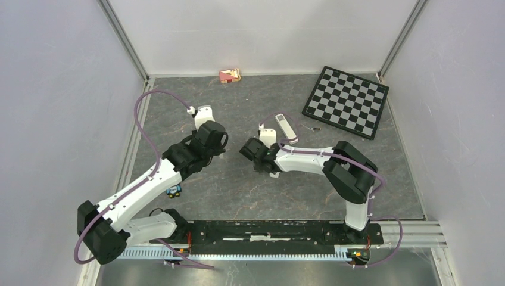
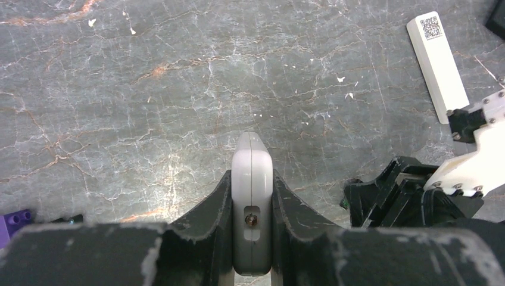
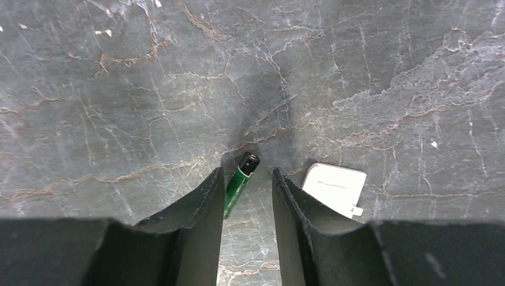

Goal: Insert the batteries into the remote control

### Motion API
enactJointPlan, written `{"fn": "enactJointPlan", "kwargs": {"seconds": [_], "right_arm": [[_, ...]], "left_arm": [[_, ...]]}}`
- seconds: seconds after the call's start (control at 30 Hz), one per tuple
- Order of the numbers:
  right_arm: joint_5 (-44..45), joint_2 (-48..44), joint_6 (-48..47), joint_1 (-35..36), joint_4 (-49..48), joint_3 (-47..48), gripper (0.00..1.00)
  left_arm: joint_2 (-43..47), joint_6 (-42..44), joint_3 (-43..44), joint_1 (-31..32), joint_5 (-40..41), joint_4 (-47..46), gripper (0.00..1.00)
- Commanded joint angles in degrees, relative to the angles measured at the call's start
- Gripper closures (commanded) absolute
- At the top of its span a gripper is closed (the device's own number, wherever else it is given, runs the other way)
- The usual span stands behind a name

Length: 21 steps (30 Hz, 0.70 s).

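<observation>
Between your right fingers lies the battery, green with a black cap. It rests flat on the table and is skewed: its near end sits close against the left finger and its capped end points toward the middle of the gap. The right gripper stands open around it, wider than the cell, so nothing is held yet.

Before you close, square up. Turn the wrist or shift sideways until the cell runs parallel to the pads; otherwise one finger is likely to push it and roll it away. Take it across the body, near the middle, and leave one end free for insertion.

Mind the small white cover just beside the right finger. It looks like the compartment lid, so don't trap it in the pinch.

Your left gripper is clamped on the remote, holding it on edge, with a recess and a metal contact showing toward the camera. Hold that arm steady and bring the battery to it.

Farther off, a white slab with a QR label lies on the table. From above, a dark sliver shows near the checkerboard; it is likely a small screwdriver.
</observation>
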State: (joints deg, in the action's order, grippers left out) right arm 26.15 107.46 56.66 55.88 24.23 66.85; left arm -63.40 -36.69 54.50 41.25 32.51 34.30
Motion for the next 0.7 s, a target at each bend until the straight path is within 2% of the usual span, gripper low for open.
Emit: {"fn": "enactJointPlan", "kwargs": {"seconds": [0.0,0.23,0.3,0.43,0.67], "right_arm": [[4.3,3.3,0.4,2.2,10.5,2.3,0.62],[4.1,4.6,0.4,2.9,10.9,2.7,0.79],[3.7,4.6,0.1,2.9,10.0,2.2,0.86],[4.4,3.7,-1.5,2.8,7.0,0.5,0.94],[7.9,-3.0,-4.3,2.5,2.3,-2.6,0.96]], "left_arm": [[2.3,2.1,-0.8,-1.0,0.8,-2.9,0.98],[3.3,2.1,-1.3,-1.6,-0.6,-3.5,0.98],[3.5,1.8,-1.7,-1.7,-1.4,-3.8,0.98],[4.1,1.3,-2.8,-1.9,-3.4,-4.8,0.98],[6.9,-1.3,-8.9,-3.9,-11.6,-12.4,0.98]]}}
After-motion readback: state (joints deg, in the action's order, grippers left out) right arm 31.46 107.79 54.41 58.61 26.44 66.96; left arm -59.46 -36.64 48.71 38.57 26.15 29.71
